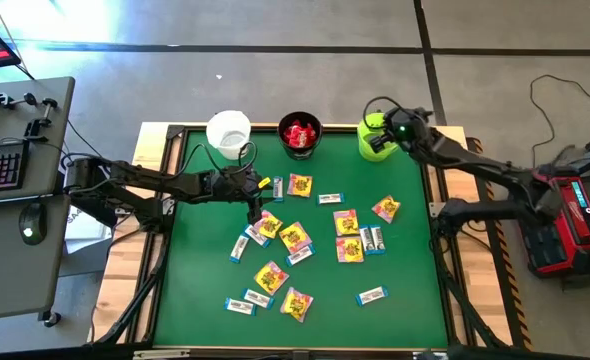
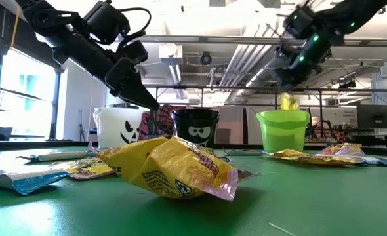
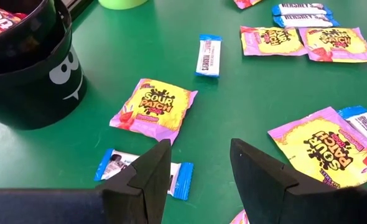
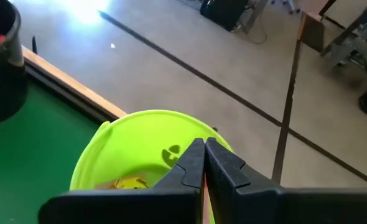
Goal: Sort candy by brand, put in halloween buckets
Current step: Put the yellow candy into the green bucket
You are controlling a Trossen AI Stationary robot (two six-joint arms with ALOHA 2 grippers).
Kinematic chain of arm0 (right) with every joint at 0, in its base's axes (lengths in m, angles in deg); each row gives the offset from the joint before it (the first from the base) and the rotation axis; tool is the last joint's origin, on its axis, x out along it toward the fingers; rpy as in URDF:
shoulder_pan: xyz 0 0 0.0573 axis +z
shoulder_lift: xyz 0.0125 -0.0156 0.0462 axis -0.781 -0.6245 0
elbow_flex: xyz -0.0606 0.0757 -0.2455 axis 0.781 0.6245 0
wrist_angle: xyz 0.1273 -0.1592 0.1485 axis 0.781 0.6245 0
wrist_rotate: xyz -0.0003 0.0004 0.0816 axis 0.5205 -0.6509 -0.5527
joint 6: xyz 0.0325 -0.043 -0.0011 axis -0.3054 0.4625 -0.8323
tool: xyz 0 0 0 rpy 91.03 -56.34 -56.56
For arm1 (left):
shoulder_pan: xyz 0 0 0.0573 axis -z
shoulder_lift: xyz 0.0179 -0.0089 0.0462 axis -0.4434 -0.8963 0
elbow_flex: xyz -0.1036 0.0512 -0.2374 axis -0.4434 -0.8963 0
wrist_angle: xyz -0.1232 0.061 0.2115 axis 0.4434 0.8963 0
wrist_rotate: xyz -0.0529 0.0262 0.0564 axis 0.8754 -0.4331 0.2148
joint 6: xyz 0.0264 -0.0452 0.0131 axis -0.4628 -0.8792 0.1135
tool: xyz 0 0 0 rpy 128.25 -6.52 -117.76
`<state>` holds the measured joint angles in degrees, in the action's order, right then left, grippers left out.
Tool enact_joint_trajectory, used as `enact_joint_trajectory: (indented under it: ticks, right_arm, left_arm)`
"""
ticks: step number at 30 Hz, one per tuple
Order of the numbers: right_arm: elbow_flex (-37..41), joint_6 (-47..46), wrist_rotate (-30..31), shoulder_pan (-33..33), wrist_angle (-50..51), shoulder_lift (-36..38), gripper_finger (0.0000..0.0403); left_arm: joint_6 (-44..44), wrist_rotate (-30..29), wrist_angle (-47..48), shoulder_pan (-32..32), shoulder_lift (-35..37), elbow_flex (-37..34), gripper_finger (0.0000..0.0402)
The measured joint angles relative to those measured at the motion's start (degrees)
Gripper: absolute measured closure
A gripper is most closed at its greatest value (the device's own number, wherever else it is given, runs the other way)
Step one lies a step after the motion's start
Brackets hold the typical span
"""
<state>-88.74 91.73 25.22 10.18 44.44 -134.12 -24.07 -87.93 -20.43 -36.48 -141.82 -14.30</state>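
Lime-green plastic pail (image 4: 147, 146) directly under right gripper (image 4: 203, 163), fingers pinched on yellow-and-pink packet (only thin edge visible): drop step, next release. Left gripper (image 3: 199, 163), well apart, gapes empty above white-and-blue bar (image 3: 145, 172).

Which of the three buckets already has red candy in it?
The black bucket, the middle one: red packets show inside. The white bucket looks empty, and the lime green bucket shows only something yellow.
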Motion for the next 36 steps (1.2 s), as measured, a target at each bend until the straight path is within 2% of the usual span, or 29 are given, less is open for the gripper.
enact_joint_trajectory:
  ticks: [9,16,20,26,30,33,36]
  right_arm:
    - [0.0,-0.7,-2.2,-2.9,-3.1,-8.0,0.0403]
    - [0.0,-1.1,-2.2,-3.5,-3.3,-10.1,0.0399]
    - [0.0,-0.1,-2.2,-3.4,-4.0,-10.0,0.0367]
    - [-0.1,-0.1,-1.7,-3.2,-4.1,-9.5,0.0283]
    - [-0.1,-1.2,-1.6,-1.1,-4.2,-6.4,0.0239]
    - [-0.1,-1.6,-1.6,1.3,-4.5,-3.1,0.0231]
    - [-0.1,-1.6,-1.7,3.9,-4.6,0.4,0.0246]
  left_arm:
    - [0.0,0.0,0.4,0.0,0.0,0.0,0.0245]
    - [-0.1,-0.1,0.4,0.0,0.0,0.0,0.0245]
    - [-0.1,-0.1,0.5,0.1,0.0,0.0,0.0245]
    - [-0.1,-0.1,0.5,0.1,0.0,0.0,0.0245]
    - [-1.0,-0.1,0.4,0.1,0.0,0.0,0.0245]
    - [-1.0,-0.1,0.4,0.0,0.0,0.0,0.0245]
    - [-1.0,-0.1,0.4,0.1,0.0,0.0,0.0245]
